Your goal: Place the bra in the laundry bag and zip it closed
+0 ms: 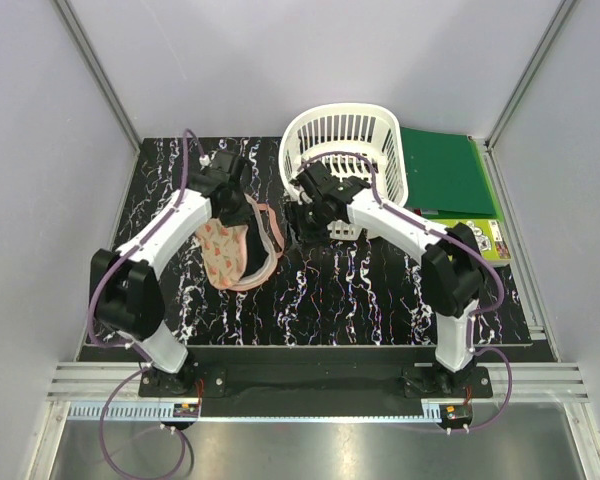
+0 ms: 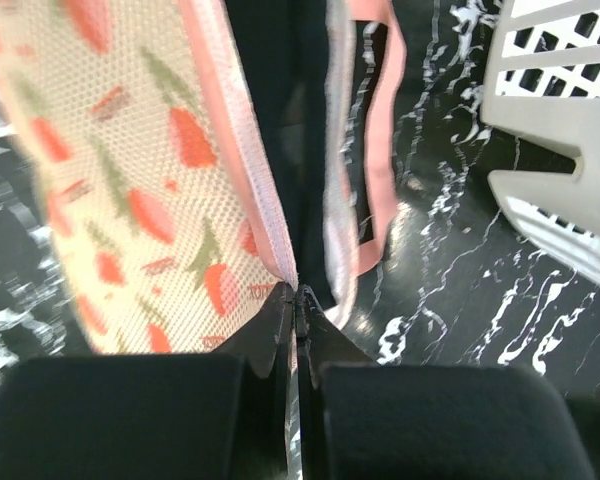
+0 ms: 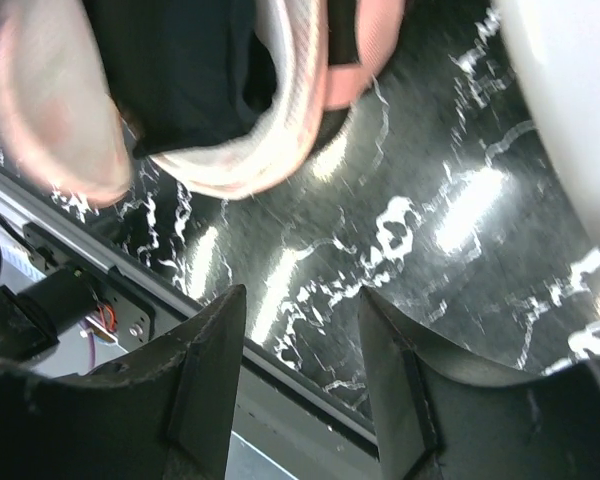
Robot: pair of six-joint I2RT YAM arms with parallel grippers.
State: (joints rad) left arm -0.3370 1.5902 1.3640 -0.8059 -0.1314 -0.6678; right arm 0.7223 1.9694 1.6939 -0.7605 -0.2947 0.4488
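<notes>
Toward the left of the black marbled surface [image 1: 380, 300], the left hand [image 2: 296, 296] is pinched tight on the pink zipper trim [image 2: 242, 140] of the laundry bag [image 1: 230, 255], its two fingers meeting right at the seam. The bag's mouth gapes open, and the bra [image 2: 275, 110] sits as a dark fold inside it, between the printed mesh wall and the far pink rim; the right wrist view shows that black fabric filling the opening too. Whether the bag's lower end rests on the surface I cannot tell. Just beside the bag, on its right, the right hand [image 3: 302, 340] hangs with its fingers half open, gripping nothing. Close behind that hand the white basket [image 1: 345, 150] stands near the back edge, and a green board [image 1: 445, 170] lies beyond it toward the back right corner. Bare surface runs from the bag and the right hand down to the near edge, where a metal rail [image 1: 550, 380] begins.
</notes>
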